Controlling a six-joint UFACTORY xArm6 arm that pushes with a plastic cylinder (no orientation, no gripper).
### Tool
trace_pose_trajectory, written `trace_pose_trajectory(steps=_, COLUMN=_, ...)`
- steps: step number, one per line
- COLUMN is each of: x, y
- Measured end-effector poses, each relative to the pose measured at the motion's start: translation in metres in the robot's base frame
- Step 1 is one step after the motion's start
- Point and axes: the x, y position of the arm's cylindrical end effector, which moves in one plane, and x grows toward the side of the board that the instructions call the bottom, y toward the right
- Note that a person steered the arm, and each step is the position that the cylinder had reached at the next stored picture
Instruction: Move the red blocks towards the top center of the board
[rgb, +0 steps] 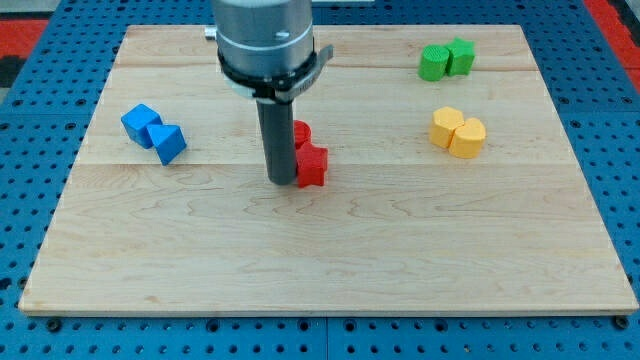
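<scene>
- My tip (281, 181) sits a little left of frame centre, planted on the worktop (330, 270), touching or all but touching the left face of the nearer red block (313, 166).
- There are no fingers on this rig, just the straight dark rod, so nothing is clamped or held; any work here is pushing.
- Two red blocks in play: the nearer one shows clearly just right of the rod, and the farther red block (301, 131) peeks out behind it, partly hidden by the rod. They look to be touching each other; their shapes are hard to make out.
- Both reds lie around the middle of the board, slightly above centre. The top-centre strip, under the arm's grey housing, has no red in it that I can see.
- My read: the task is barely begun or only part way; the reds need to travel up the frame.
- From the left side a push would send them right, so I judge the tip needs to get below them first.
- Bystanders stay well apart: blue blocks (154, 131) at middle left, green blocks (446, 60) upper right, yellow blocks (458, 131) below them.
</scene>
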Motion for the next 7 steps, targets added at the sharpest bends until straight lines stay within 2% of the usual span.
trace_pose_trajectory(steps=1, x=-0.029, y=0.0)
trace_pose_trajectory(steps=2, x=-0.018, y=-0.016)
trace_pose_trajectory(steps=3, x=0.051, y=-0.037)
trace_pose_trajectory(steps=4, x=0.064, y=0.033)
trace_pose_trajectory(steps=5, x=0.024, y=0.051)
trace_pose_trajectory(steps=6, x=-0.019, y=0.035)
trace_pose_trajectory(steps=7, x=-0.023, y=0.013)
